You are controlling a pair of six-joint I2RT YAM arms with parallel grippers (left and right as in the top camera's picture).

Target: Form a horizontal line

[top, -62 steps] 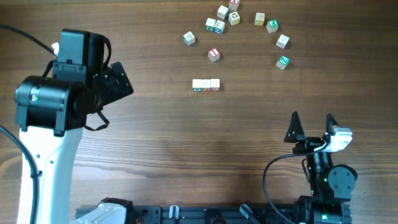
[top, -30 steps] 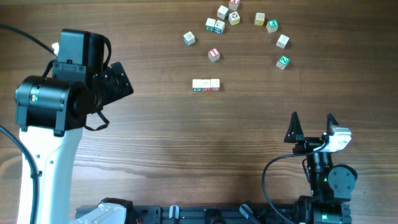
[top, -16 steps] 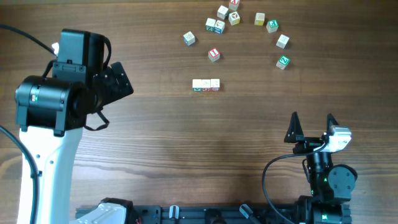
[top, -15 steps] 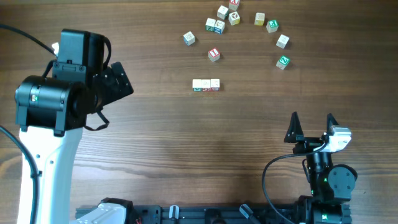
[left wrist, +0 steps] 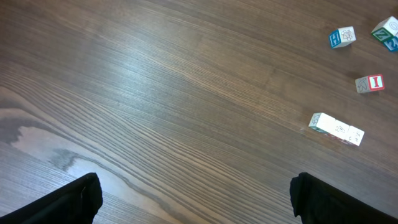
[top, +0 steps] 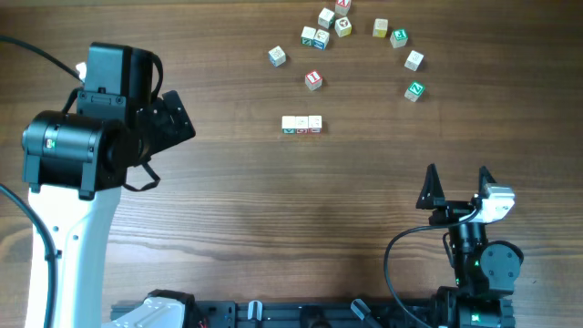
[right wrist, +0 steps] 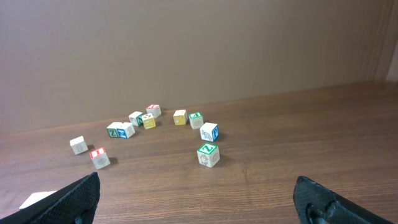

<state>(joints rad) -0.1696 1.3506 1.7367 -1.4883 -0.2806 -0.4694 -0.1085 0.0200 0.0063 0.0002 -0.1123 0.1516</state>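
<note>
The horizontal line (top: 301, 124) is a short row of three whitish cubes joined side to side, lying on the table's middle. It also shows at the right of the left wrist view (left wrist: 336, 129), and its end peeks in at the lower left of the right wrist view (right wrist: 38, 199). My left gripper (left wrist: 196, 198) is open and empty, held well left of the row. My right gripper (top: 456, 185) is open and empty near the front right, its fingertips apart in the right wrist view (right wrist: 198, 198).
Several loose letter cubes lie scattered at the back, among them a red-marked one (top: 313, 79), a green-marked one (top: 414, 90) and a whitish one (top: 277, 56). The left arm's body (top: 82, 146) stands tall at the left.
</note>
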